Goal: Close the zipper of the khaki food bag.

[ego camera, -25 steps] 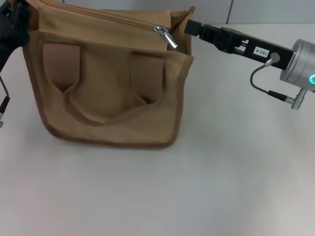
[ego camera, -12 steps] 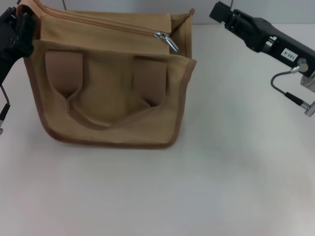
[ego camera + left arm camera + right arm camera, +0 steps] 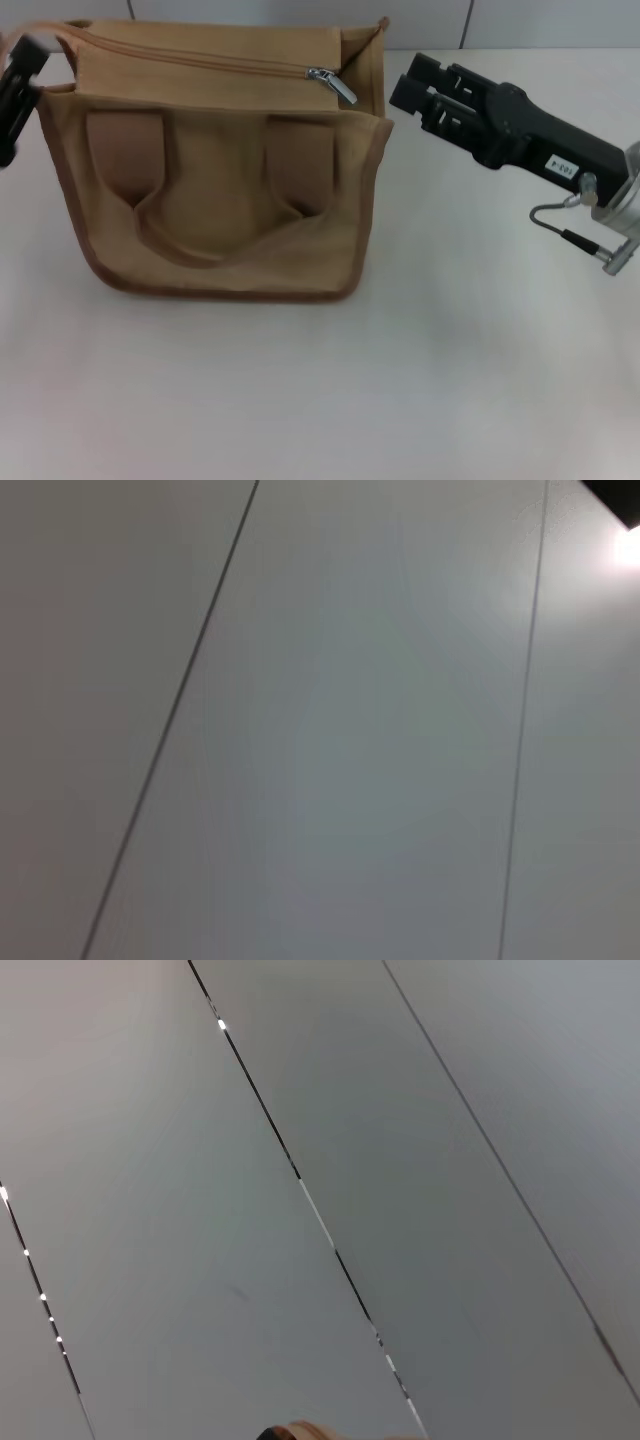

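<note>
Head view: khaki food bag [image 3: 225, 165] stands upright on the white table [image 3: 400, 380], handle drooping down its front. Zipper [image 3: 200, 58] runs across the bag's top panel, silver pull tab [image 3: 332, 84] near the bag's right end. Right end effector [image 3: 418, 88] hovers just beside the bag's right edge, not touching, fingers apart, holding nothing. Left end effector [image 3: 20, 90] at the bag's top-left corner, mostly cut off by the frame edge; can't tell open/closed or whether it touches the bag.

L wrist view: only pale wall panels w/ thin seams.

R wrist view: pale panels w/ dark seams, a sliver of tan at the frame edge, can't tell what it is.
</note>
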Motion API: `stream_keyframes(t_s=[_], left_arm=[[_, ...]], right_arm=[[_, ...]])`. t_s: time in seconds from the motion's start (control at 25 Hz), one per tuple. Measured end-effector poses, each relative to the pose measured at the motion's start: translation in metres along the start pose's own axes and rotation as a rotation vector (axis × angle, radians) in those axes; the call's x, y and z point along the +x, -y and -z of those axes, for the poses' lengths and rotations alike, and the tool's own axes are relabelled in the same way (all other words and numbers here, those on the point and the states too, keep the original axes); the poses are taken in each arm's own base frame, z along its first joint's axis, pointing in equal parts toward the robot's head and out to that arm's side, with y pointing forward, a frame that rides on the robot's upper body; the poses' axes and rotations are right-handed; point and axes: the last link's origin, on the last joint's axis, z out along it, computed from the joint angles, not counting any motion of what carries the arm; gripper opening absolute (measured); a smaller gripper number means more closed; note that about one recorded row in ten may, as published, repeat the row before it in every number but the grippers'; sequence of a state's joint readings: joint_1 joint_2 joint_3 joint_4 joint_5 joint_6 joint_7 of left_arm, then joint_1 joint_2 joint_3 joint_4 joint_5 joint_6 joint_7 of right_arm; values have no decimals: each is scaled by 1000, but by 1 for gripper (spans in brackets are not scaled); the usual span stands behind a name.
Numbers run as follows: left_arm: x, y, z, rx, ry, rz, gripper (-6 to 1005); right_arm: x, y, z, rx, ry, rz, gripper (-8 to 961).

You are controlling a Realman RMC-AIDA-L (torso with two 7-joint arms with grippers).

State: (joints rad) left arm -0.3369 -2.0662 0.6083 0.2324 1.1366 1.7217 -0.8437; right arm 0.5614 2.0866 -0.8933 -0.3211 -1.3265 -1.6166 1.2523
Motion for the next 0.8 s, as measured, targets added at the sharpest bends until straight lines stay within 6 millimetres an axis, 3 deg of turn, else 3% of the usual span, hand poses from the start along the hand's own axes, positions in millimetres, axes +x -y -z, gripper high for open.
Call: stream_keyframes(t_s=[0.08,0.16,0.24,0.4,0.6,0.8], left_arm=[[1,3,11,29,13,-15,353],[9,12,40,103,25,-50,494],[16,13,61,111,43,-76,572],[19,2,80,-1,134,-95,729],[2,-33,100,-304,319,-123,827],[-16,-52,96,-458,389,-134,827]], right_arm=[[4,-1,3,6,1,23,523],[7,-3,6,7,6,48,578],[9,-5,8,3,12,87,632],[17,-12,9,-27,4,131,580],[42,-28,12,-107,-78,268,570],[61,-41,11,-195,-151,330,580]])
